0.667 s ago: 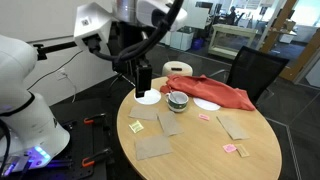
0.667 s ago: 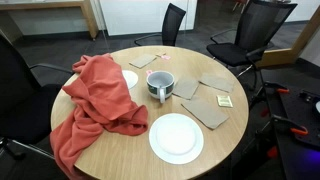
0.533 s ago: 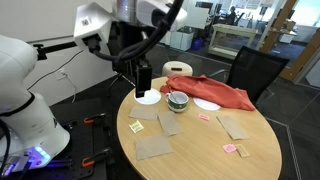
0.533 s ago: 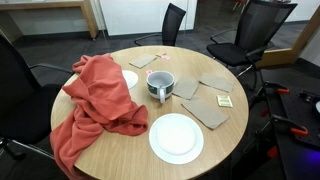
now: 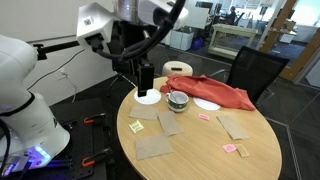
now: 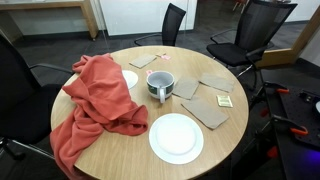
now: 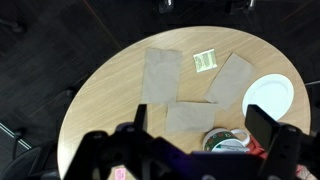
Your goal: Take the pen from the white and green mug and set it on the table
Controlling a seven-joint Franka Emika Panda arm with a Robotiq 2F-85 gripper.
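Observation:
The white and green mug (image 5: 178, 100) stands near the middle of the round wooden table (image 5: 200, 152), beside a red cloth (image 5: 212, 92). It also shows in an exterior view (image 6: 160, 86) and at the bottom of the wrist view (image 7: 228, 141). The pen cannot be made out in any view; the mug's inside looks dark. My gripper (image 5: 143, 76) hangs open and empty high above the table, over the tan squares, well clear of the mug. In the wrist view its fingers (image 7: 201, 113) are wide apart with nothing between them.
Tan cardboard squares (image 6: 210, 108) and small packets (image 5: 136, 126) lie on the table. A large white plate (image 6: 176, 137) sits near one edge. A tan cylinder (image 5: 178, 69) stands behind the cloth. Black office chairs (image 6: 255, 25) surround the table.

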